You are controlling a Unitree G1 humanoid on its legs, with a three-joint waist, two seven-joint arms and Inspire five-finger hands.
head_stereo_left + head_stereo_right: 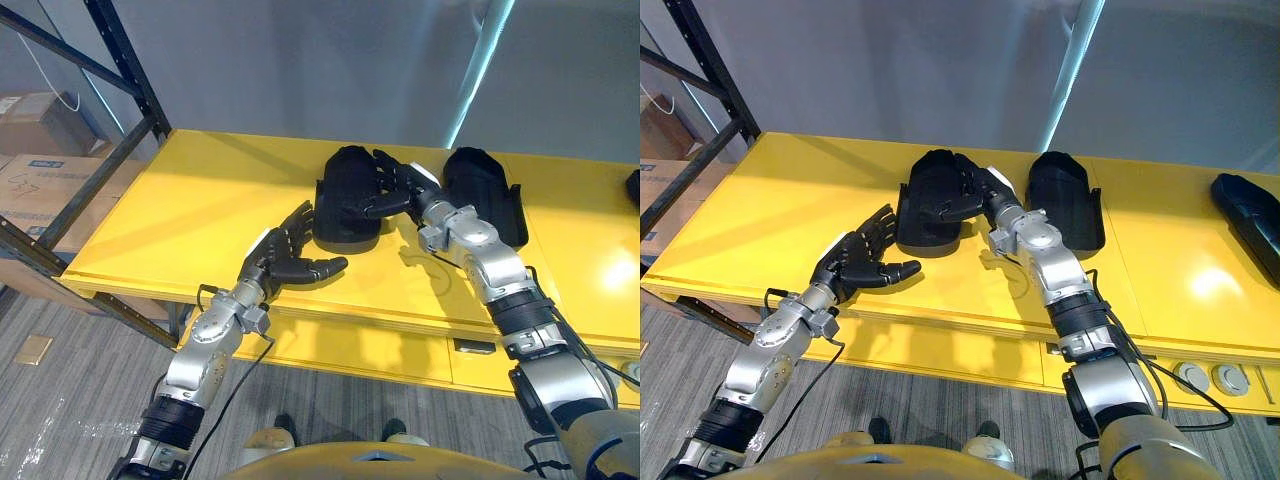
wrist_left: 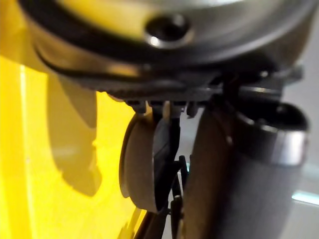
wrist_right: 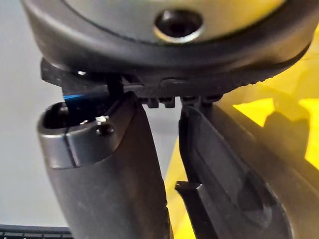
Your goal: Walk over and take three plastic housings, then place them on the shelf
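Two black plastic housings lie side by side on the yellow shelf surface point(image 1: 200, 200). My right hand point(image 1: 395, 185) is at the right side of the left housing point(image 1: 345, 228), its fingers beside the far end and its thumb lying across the middle. The second housing point(image 1: 487, 190) sits just right of that wrist. A third black housing point(image 1: 1250, 218) lies at the far right. My left hand point(image 1: 290, 255) hovers near the front edge, to the left of the left housing, fingers straight and thumb out, holding nothing.
Black rack uprights and braces point(image 1: 125, 70) stand at the left end. Cardboard boxes point(image 1: 50, 180) are stacked beyond them on the floor. A grey wall closes the back. Bare yellow surface stretches left of the housings.
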